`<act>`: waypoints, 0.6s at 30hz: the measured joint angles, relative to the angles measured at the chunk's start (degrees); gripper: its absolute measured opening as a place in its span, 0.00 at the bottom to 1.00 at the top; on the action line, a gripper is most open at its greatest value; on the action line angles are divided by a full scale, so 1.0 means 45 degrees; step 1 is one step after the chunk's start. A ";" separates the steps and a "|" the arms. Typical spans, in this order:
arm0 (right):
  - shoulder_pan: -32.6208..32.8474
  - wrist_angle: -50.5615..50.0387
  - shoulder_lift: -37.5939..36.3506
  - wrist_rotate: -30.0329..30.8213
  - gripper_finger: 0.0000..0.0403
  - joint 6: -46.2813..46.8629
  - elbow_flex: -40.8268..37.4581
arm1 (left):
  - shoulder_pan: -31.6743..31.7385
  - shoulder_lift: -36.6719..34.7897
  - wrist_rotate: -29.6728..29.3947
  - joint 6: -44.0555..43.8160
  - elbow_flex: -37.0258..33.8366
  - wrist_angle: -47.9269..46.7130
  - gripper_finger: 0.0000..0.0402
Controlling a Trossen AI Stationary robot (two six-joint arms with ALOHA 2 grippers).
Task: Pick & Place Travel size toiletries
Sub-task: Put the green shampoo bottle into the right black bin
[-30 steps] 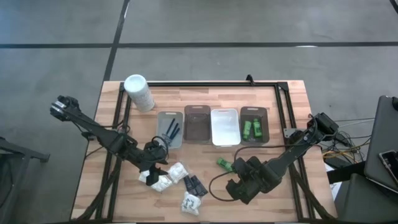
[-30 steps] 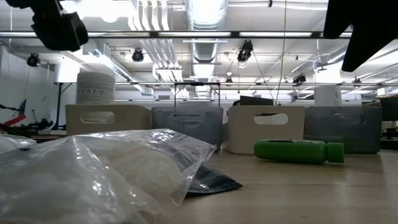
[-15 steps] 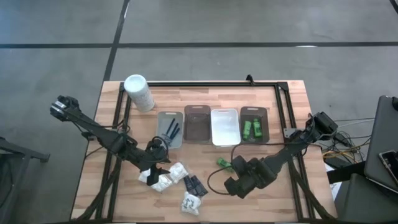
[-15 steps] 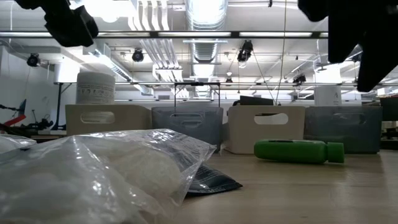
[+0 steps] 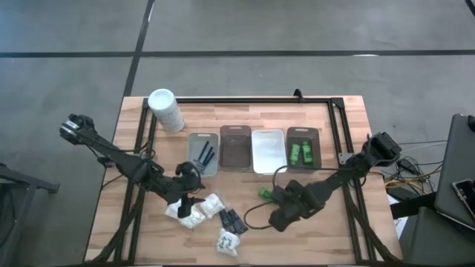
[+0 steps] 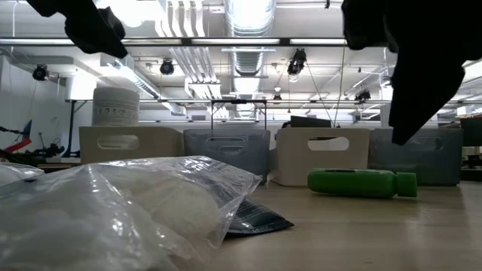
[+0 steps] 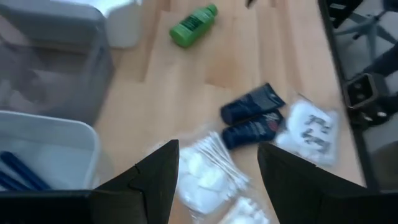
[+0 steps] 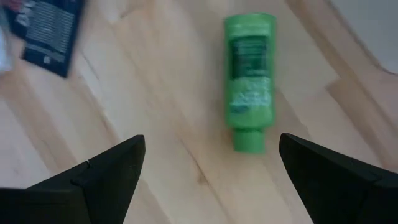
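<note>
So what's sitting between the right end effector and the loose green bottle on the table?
Nothing: the right wrist view shows only bare wooden table between the open right end effector and the green bottle.

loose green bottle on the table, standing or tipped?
Tipped. The green bottle lies flat on its side on the table, cap end sideways, with the right claw open over it.
</note>
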 joint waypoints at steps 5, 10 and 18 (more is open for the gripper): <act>-0.0645 0.0122 0.0000 -0.0167 0.91 0.0660 -0.0241 | 0.0394 0.0000 -0.1007 0.0743 0.0000 0.0497 0.55; -0.0838 -0.0434 -0.0010 -0.0601 0.91 0.2148 0.0073 | 0.1601 0.0000 0.0678 0.1982 0.0000 0.2239 0.55; -0.0791 -0.0271 -0.0016 -0.0916 0.91 0.2628 0.0130 | 0.2815 0.0024 0.2530 0.2144 0.0000 0.2466 0.55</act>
